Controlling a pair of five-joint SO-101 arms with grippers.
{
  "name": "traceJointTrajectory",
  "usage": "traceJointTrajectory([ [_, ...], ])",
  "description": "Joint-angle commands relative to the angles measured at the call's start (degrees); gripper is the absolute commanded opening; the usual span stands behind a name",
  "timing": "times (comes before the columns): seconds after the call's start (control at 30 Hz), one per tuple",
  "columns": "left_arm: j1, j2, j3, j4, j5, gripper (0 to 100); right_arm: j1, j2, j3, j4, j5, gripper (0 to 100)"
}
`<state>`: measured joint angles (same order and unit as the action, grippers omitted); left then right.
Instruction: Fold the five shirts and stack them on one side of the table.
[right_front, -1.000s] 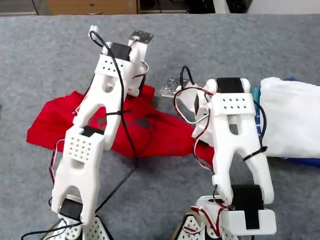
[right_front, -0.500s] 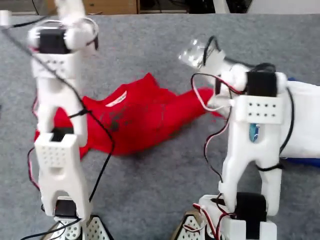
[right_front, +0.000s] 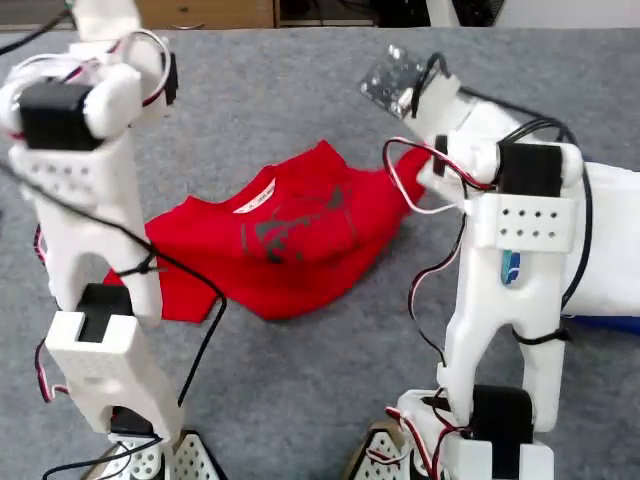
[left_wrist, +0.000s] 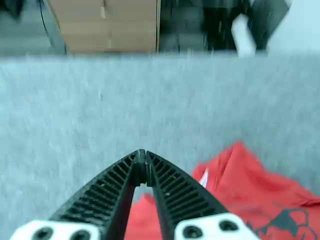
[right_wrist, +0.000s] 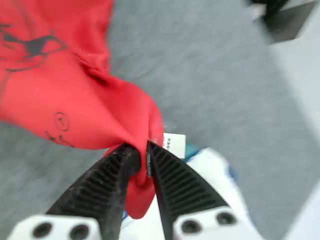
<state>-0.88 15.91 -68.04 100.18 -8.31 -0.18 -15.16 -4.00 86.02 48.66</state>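
Observation:
A red shirt (right_front: 290, 240) with a dark print lies spread in the middle of the grey table, collar toward the far side. My right gripper (right_wrist: 141, 150) is shut on a bunched corner of the red shirt (right_wrist: 60, 100), held up at its right end beside the right arm (right_front: 515, 210). A white label (right_wrist: 173, 143) shows next to that pinch. My left gripper (left_wrist: 141, 160) is shut with nothing seen between its tips, held high above the red shirt (left_wrist: 260, 195). The left arm (right_front: 80, 150) covers the shirt's left edge.
A folded white shirt (right_front: 610, 240) lies at the right side of the table on something blue (right_front: 600, 322), partly under the right arm. Bare grey table (right_front: 300, 380) lies in front of the shirt and along the far side. Furniture stands beyond the far edge.
Both arms have risen; the left arm swung to the left. The red shirt has been pulled right, its print now showing more clearly, with its right corner lifted.

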Motion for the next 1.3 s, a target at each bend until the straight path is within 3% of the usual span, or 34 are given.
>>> traceJointTrajectory([
  [0.0, 1.76, 1.63, 9.85, -0.26, -0.44, 4, 0.4, -3.21, 7.69, 1.32, -0.62, 0.2],
  [0.17, 4.66, 7.16, 17.76, -0.26, -0.09, 17, 4.09, -4.44, 16.92, 1.05, -2.99, 0.5],
  [0.27, 7.56, 10.07, 18.73, -0.26, -0.09, 20, 7.87, -4.62, 18.95, 0.53, -2.99, 2.0],
  [0.57, 15.38, 17.54, 18.55, -9.41, -0.09, 21, 17.71, -4.62, 18.95, 1.14, -9.67, 26.7],
  [0.87, 20.66, 25.8, 18.55, -19.43, -0.09, 21, 22.46, -4.62, 19.38, 1.23, -10.11, 26.7],
  [1.27, 20.04, 31.6, 18.55, -25.49, -0.09, 20, 18.86, -4.53, 19.3, 2.64, -10.11, 26.7],
])
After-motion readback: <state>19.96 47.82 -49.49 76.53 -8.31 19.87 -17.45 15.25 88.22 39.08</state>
